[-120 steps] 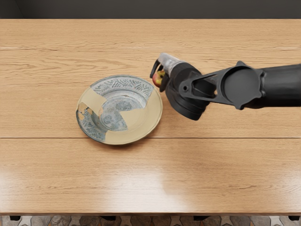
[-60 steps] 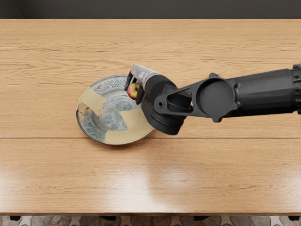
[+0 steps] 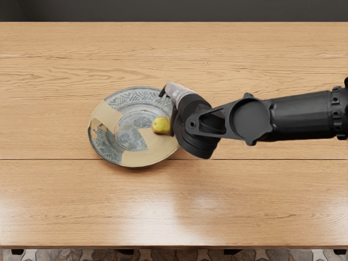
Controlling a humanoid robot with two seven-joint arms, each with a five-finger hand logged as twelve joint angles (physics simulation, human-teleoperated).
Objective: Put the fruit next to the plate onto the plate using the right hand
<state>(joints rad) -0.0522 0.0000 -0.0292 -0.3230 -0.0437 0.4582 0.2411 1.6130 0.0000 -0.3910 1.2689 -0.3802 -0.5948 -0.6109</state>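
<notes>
One fruit, small and yellowish, lies on the plate, toward 3 o'clock from its centre, on the inner slope. Its right edge meets the dark bulk of the robot hand; whether they touch cannot be told. The right robot hand hangs over the plate's rim between 2 and 3 o'clock, largely hidden behind its own wrist, so whether it is spread or curled cannot be told. One plate sits on the counter. One arm shows, cut off by the right edge.
</notes>
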